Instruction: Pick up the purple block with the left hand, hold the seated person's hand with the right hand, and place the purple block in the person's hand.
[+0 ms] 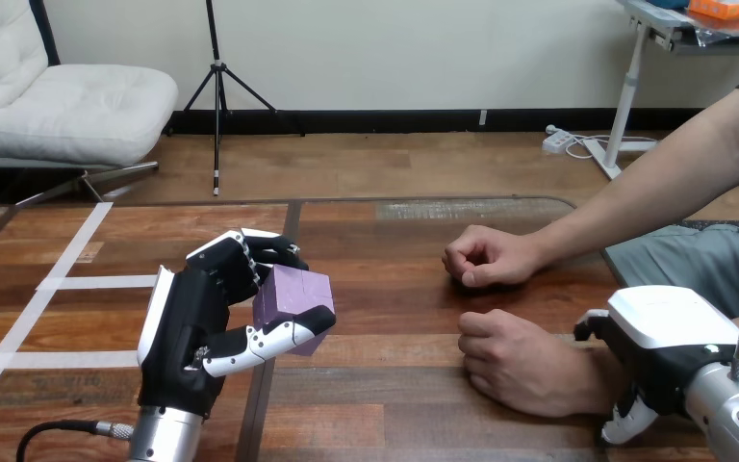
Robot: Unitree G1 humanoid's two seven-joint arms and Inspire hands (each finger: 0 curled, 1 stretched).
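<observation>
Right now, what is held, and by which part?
The left robot hand holds the block, fingers over its top, thumb across its front. The right robot hand is at the person's wrist; hold unclear.

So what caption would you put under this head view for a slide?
Left hand holds the purple block in its fingers; right hand is open beside the person's wrist.

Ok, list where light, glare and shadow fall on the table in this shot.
Head view: soft, even light. A pale sheen lies on the wooden table near its far edge. The purple cube block, gripped in the left hand, is lighter on top and darker on its lower side. A thin dark shadow sits under the person's farther hand.
</observation>
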